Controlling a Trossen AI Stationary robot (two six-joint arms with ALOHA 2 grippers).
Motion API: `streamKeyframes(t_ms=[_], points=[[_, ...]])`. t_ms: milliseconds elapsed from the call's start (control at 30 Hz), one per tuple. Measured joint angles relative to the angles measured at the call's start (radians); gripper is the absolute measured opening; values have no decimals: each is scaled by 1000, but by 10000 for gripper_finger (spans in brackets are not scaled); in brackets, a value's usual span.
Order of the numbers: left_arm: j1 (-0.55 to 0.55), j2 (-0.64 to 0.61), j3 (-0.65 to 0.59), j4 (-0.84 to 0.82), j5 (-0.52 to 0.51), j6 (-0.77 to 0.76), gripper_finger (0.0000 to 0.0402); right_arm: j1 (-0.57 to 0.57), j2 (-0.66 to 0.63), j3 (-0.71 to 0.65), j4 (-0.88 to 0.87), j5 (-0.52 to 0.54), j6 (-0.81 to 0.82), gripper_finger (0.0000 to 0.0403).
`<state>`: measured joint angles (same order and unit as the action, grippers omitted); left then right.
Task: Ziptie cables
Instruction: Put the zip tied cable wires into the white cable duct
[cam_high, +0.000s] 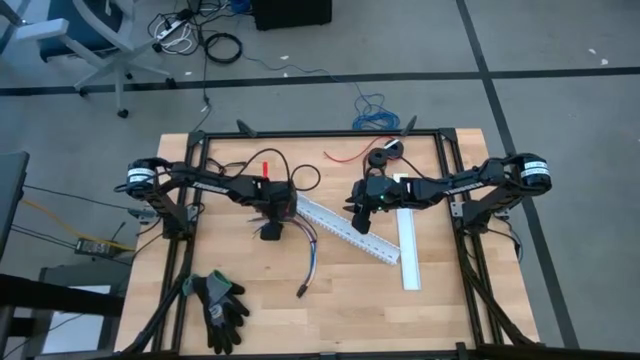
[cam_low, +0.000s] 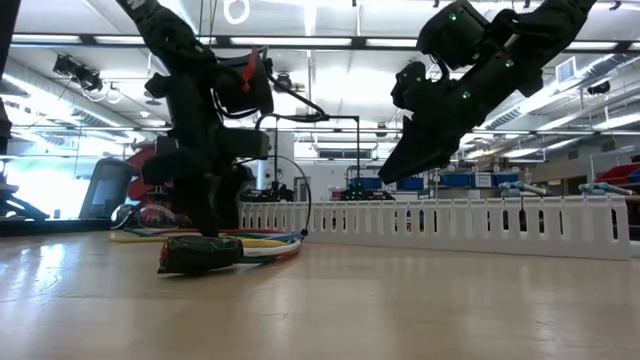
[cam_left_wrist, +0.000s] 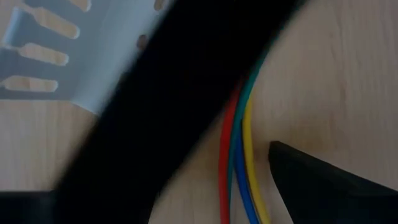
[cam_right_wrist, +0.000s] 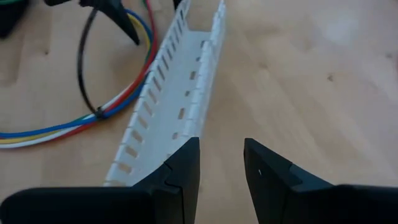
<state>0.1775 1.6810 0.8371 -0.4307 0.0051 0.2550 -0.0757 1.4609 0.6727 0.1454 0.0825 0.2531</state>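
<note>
Left gripper (cam_high: 272, 232) sits low over the wood table (cam_high: 450, 300), fingers spread wide with the bundle of thin red, green, blue and yellow cables (cam_left_wrist: 239, 168) running between them, nothing clamped. Right gripper (cam_right_wrist: 221, 163) hovers partly open and empty, with the white slotted plastic cable duct (cam_right_wrist: 177, 93) just ahead. A black zip-tie loop (cam_right_wrist: 87, 68) circles the cables; its lock is hard to make out.

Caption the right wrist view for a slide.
Open right gripper above slotted white cable duct, ziptied cables alongside.
</note>
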Motion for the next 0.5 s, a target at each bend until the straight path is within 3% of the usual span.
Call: streamKeyframes(t_ms=[500], points=[[59,1,-3,-25,-5,5,296,109,-105,-1,15,1,44,112]])
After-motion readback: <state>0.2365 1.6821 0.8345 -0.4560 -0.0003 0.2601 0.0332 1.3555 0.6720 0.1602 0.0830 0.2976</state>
